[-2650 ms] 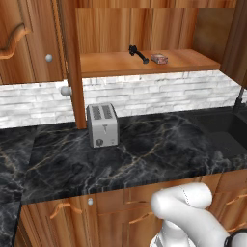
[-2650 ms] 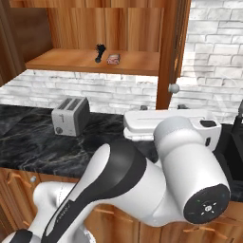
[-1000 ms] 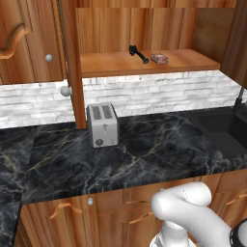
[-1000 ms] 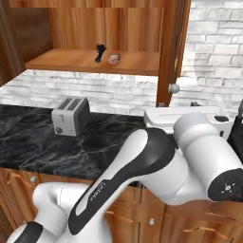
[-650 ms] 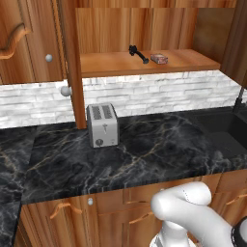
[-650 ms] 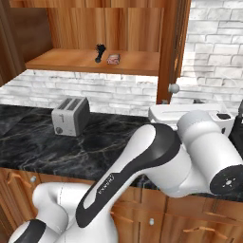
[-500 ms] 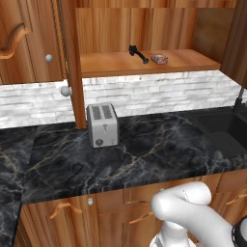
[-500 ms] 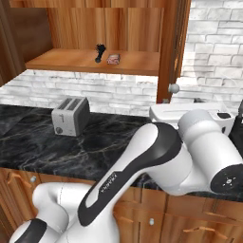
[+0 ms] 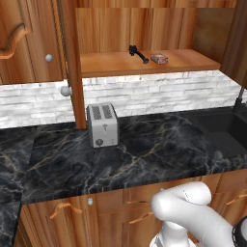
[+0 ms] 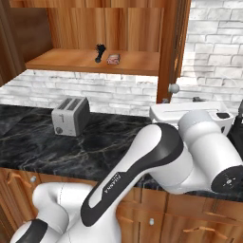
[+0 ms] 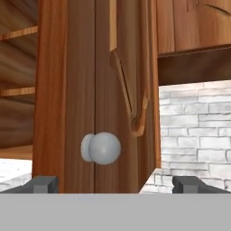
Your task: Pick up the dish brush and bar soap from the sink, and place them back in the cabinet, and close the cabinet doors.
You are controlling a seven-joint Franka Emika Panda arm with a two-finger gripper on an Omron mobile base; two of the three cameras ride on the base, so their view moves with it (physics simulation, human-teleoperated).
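One dish brush [image 9: 138, 53], one bar soap [image 9: 159, 59], one toaster [image 9: 102, 125]

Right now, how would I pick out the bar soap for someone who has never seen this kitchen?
Look at the open wooden cabinet on the wall above the toaster. On its shelf lie two small things side by side. The bar soap is the pinkish-red block with a pale edge, just right of the slim black dish brush.

i see a reddish-brown grained wooden cabinet door [image 11: 97, 90] with a smooth, satin silver metal knob [image 11: 101, 148], glossy veined black marble counter [image 9: 140, 154], brushed silver metal toaster [image 9: 102, 125], rough whitish brick backsplash [image 9: 159, 94].
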